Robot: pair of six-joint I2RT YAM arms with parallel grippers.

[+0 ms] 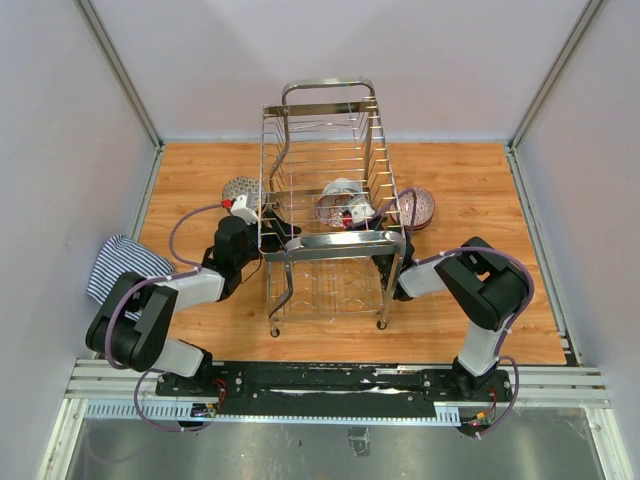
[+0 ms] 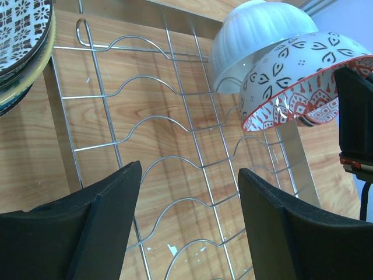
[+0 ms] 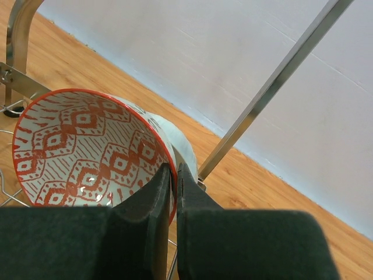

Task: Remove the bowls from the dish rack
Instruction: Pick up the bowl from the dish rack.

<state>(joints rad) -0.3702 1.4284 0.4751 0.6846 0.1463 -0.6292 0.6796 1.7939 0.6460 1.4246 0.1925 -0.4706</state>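
While the table [image 1: 460, 300] is read from its left edge, a striped cloth [image 1: 120, 262] lies there, partly overhanging. Next comes a dark patterned bowl [image 1: 240, 188] [image 2: 20, 29], standing on the wood just outside the left side of the dish rack [image 1: 330, 245] [image 2: 175, 116] [image 3: 17, 35]; the left wrist view shows further rims stacked under it.

The left gripper [image 1: 245, 210] [image 2: 189, 216] sits at the rack's left side, just beside that bowl. Its jaws stand wide apart and hold nothing; only the rack's wire floor shows between them.

The rack stands upright at mid-table. Inside it, toward the right side, a white ribbed bowl [image 1: 345, 188] [image 2: 256, 35] and a red-patterned bowl [image 1: 335, 210] [image 2: 303, 76] [image 3: 81, 151] lean tilted, touching each other.

The right gripper [image 1: 365, 215] [image 3: 173, 175] reaches into the rack from the right. Its fingers are pinched closed on the rim of the red-patterned bowl, one inside and one outside the wall.

Just outside the rack's right side, a mottled bowl [image 1: 415, 207] rests on the table.
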